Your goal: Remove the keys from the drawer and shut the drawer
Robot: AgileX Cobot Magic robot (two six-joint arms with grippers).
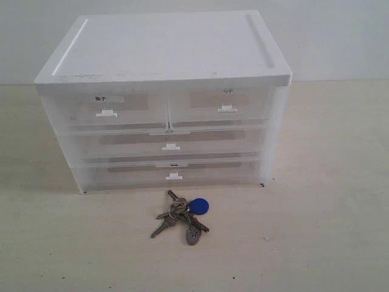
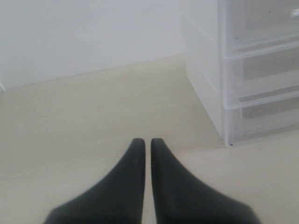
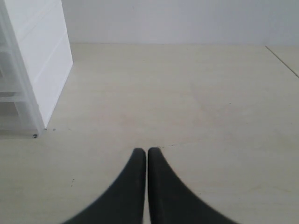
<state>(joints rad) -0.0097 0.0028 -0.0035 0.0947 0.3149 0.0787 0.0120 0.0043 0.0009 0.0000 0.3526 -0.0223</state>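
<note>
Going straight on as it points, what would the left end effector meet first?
Probably nothing near: the left end effector points over bare table toward the wall; the drawer cabinet stands beside its line.

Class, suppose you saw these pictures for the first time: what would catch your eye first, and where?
A white drawer cabinet fills the middle of the exterior view, every drawer shut. On the pale table just before it lies the bunch of keys with a blue fob. The left gripper and right gripper are shut and empty.
</note>
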